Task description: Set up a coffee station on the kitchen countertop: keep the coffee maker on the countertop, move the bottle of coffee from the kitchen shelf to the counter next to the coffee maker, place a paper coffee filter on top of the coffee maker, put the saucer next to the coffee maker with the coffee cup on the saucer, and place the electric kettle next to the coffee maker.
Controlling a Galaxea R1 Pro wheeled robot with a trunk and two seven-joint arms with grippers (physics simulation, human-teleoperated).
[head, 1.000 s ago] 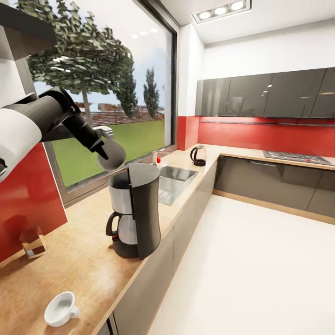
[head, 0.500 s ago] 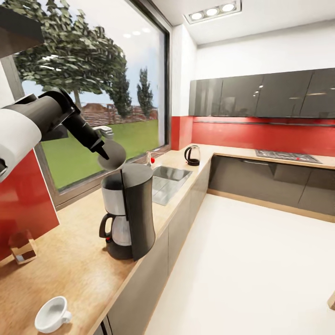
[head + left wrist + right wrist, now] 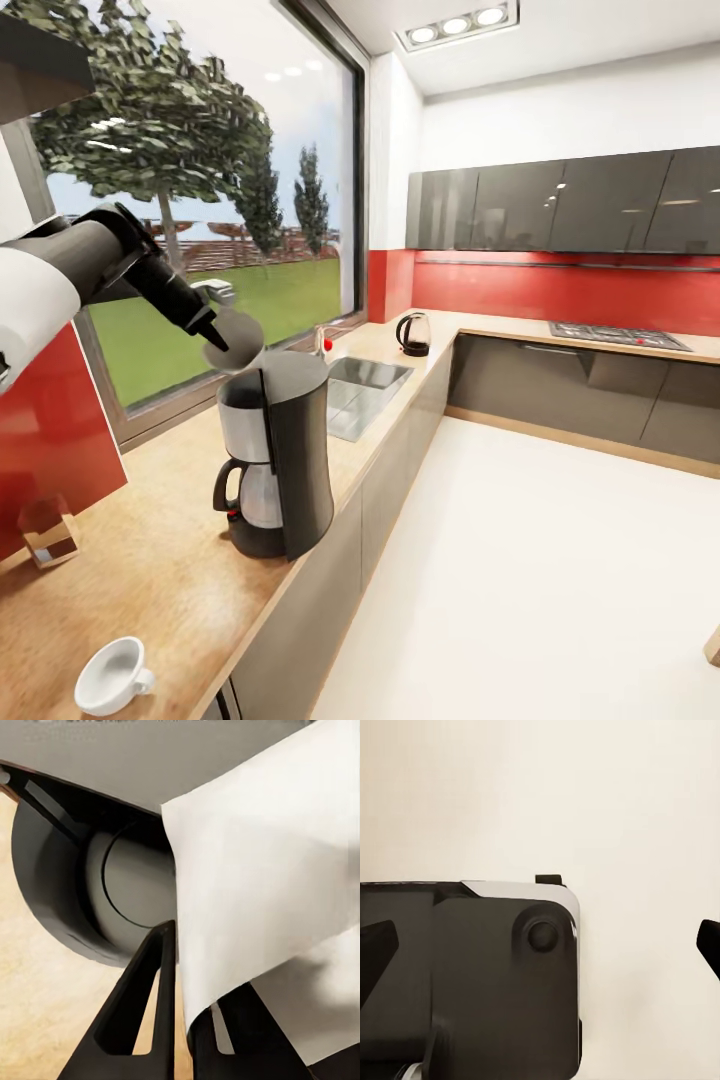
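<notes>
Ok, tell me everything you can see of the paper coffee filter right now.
The paper coffee filter is a thin, pale grey-white sheet, rounded in the head view, with a crisp straight edge and a soft fold in the left wrist view. The left gripper holds it pinched at one edge, tilted, just above the coffee maker and its dark round top. Whether its lower edge touches the top cannot be told.

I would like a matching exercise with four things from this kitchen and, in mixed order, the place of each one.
Things:
1. paper filter
2. coffee cup
3. electric kettle
4. coffee maker

Places:
A. far corner of the counter, past the sink
B. on the counter under the filter
C. held in the left tool
D. near end of the counter

Pairs: 1-C, 2-D, 3-A, 4-B
</notes>
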